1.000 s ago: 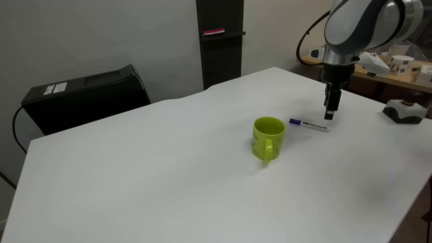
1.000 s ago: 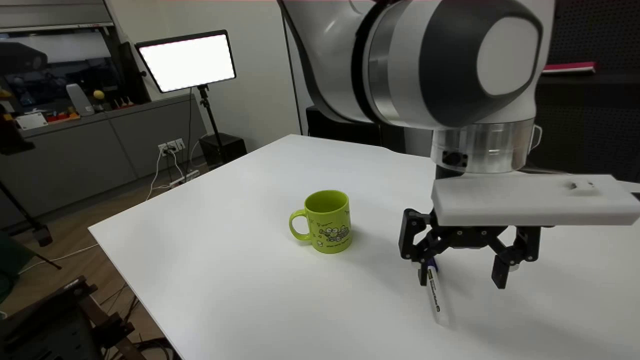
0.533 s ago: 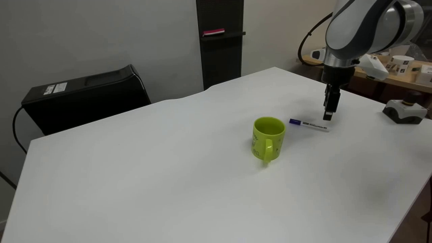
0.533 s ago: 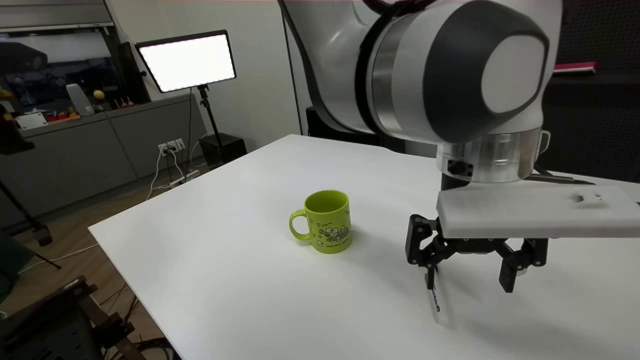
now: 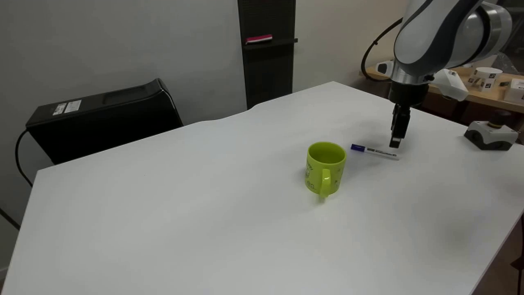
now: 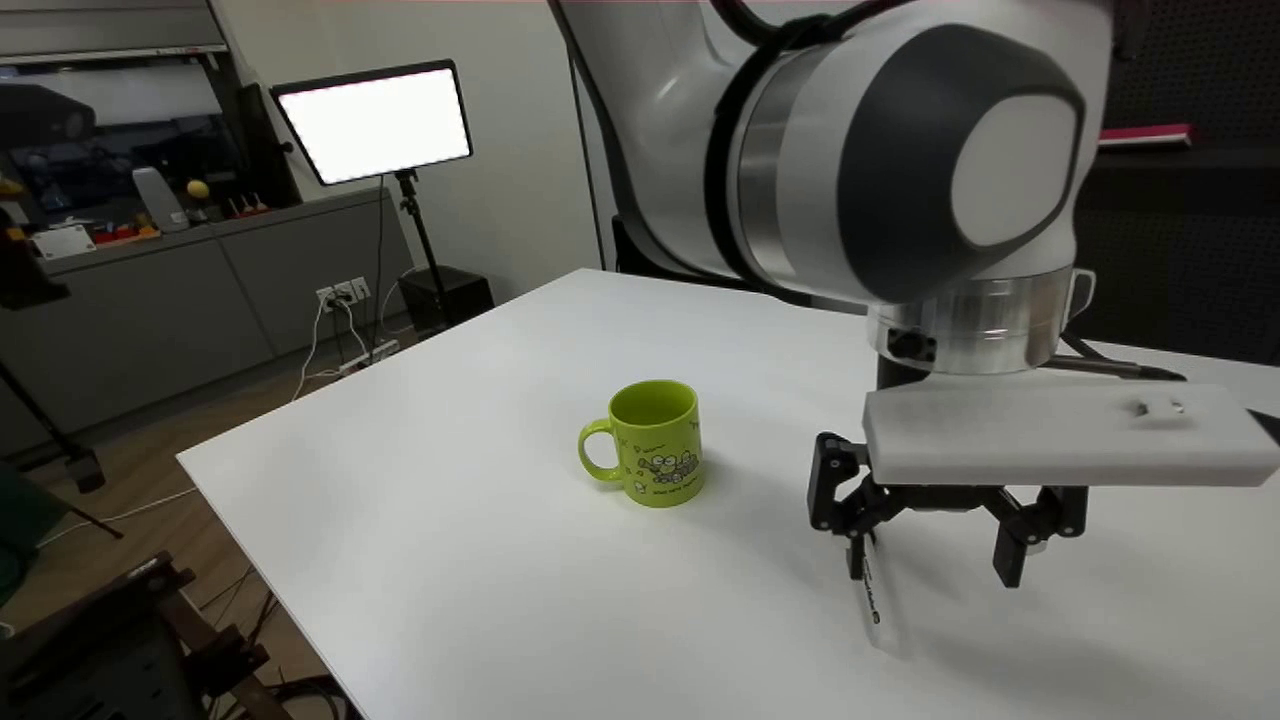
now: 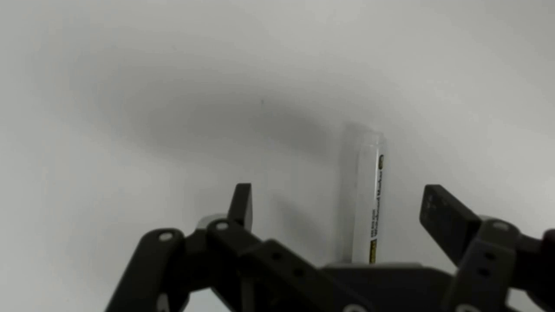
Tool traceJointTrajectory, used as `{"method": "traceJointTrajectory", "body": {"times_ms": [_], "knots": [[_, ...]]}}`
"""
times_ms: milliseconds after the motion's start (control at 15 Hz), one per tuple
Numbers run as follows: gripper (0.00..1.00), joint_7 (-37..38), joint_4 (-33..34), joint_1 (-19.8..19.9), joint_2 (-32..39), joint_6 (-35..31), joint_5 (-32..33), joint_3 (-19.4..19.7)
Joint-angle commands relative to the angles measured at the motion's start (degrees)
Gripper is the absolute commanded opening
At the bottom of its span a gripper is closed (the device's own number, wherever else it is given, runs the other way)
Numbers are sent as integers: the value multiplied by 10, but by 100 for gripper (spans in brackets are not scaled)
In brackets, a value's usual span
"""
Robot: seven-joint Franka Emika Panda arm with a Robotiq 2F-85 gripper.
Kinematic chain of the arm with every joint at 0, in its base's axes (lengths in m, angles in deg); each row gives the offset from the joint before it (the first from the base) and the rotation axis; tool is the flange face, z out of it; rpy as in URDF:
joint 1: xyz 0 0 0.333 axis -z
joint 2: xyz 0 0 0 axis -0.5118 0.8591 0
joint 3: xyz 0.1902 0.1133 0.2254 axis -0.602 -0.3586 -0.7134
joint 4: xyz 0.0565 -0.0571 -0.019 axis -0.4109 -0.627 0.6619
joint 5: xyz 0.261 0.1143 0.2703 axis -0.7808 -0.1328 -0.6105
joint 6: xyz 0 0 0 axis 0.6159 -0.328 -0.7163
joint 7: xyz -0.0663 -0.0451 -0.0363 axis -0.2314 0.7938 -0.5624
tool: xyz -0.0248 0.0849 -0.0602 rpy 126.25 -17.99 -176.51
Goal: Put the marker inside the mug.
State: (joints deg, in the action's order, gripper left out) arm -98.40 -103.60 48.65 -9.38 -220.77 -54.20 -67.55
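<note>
In my wrist view the tool [image 7: 336, 193] gapes wide, gripping nothing, above the desk [image 7: 86, 182]. The marker [image 7: 367, 203] lies flat there, long axis near twelve-to-six, off toward three o'clock from the tool's middle; I judge a nudge that way is due before lowering.

Mug [image 6: 655, 450]: lime-grn inside, outside & hdl; dk line-drawn cartoon print on side wall. Marker [image 5: 374, 152]: wht barrel, blue cap; blk lettering w/ yellow-&-blk marks in wrist view. Jaws: blk, grey screw heads. Arm [image 6: 920, 160]: wht w/ dk-grey sections, silver collar. Tabletop [image 5: 184, 213]: plain wht. Light panel [image 6: 375, 120]: bright wht, blk frame. Switch box [image 5: 497, 132]: lt & dk grey.
</note>
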Motion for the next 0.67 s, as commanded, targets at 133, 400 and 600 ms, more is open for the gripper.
{"method": "traceJointTrajectory", "body": {"times_ms": [133,400,600], "knots": [[100,37,5,-4,8,-9,4,-8],[100,55,2,-13,9,-18,8,-11],[100,61,0,-12,10,-26,10,-13]]}}
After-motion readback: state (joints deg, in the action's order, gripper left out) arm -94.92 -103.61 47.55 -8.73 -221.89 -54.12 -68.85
